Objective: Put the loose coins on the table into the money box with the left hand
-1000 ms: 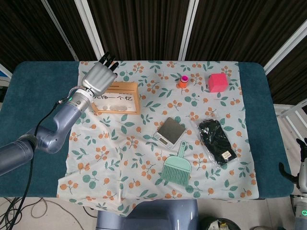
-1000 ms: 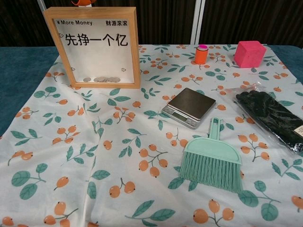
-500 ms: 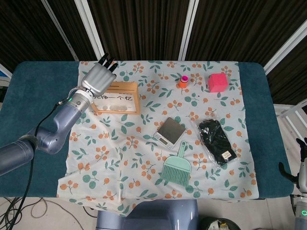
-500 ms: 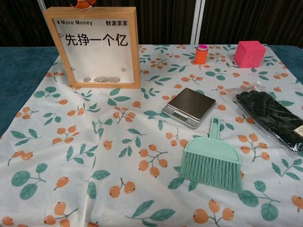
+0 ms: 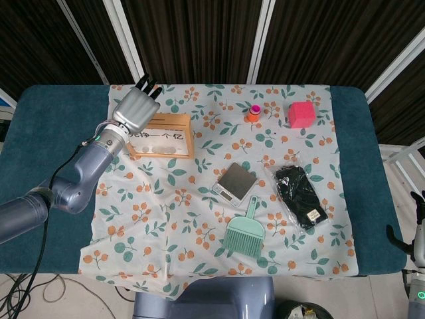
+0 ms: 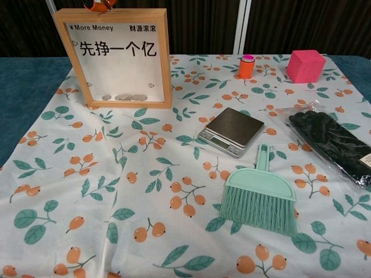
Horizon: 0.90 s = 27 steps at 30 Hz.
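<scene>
Left robot hand (image 5: 136,109) barely shifted; money box (image 6: 113,58) upright, facing front.

I see teal padded tabletop (image 5: 53,126), white cloth with orange-berry leaf print (image 5: 172,219) spread over middle, teal bare at both ends. On cloth: wooden-framed glass-front money box (image 6: 116,58), small orange bottle with pink cap (image 6: 247,66), pink cube (image 6: 305,65), silver pocket scale (image 6: 232,131), mint-green hand brush (image 6: 259,200), black item in clear bag (image 6: 333,145).
</scene>
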Available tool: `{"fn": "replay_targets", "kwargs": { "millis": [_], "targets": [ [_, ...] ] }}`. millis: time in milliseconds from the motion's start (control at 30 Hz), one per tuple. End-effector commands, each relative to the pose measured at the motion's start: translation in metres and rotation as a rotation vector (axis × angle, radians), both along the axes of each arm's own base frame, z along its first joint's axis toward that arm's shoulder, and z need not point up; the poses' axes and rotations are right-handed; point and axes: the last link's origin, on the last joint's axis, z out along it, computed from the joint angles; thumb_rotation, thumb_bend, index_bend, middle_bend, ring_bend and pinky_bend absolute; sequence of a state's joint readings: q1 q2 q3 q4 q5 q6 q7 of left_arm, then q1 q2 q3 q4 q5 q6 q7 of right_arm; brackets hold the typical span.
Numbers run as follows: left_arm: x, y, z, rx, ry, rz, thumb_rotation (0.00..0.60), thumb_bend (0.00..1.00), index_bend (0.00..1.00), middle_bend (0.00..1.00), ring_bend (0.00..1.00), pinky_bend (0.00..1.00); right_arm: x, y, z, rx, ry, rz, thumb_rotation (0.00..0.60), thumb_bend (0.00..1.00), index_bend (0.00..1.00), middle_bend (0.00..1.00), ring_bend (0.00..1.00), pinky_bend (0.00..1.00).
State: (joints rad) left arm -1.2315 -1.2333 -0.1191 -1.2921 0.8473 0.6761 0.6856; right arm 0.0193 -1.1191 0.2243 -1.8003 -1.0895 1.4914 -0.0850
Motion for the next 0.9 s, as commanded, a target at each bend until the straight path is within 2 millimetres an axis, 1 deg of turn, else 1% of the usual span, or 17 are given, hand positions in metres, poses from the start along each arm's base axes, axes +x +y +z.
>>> {"fn": "replay_targets", "kwargs": {
  "millis": [33,500,900],
  "targets": [
    [-0.0001,0.0002,-0.0004,0.001,0.005,0.002,0.600,0.35,0.56,0.12,0.00,0.00,0.0001,-0.0001,0.0000,0.000,0.000,0.000,0.600,0.40,0.14,0.07,0.06,0.00],
    [0.0030,0.0013,0.0002,0.011,0.002,0.017,0.600,0.35,0.55,0.11,0.00,0.00,0.0000,0.0000,-0.0002,0.002,0.000,0.000,0.600,0.39,0.14,0.07,0.06,0.00],
    [0.0035,-0.0019,-0.0002,0.002,-0.004,0.037,0.600,0.35,0.55,0.11,0.00,0.00,0.0001,-0.0002,-0.0001,0.003,-0.002,0.001,0.600,0.39,0.14,0.07,0.06,0.00]
  ]
}}
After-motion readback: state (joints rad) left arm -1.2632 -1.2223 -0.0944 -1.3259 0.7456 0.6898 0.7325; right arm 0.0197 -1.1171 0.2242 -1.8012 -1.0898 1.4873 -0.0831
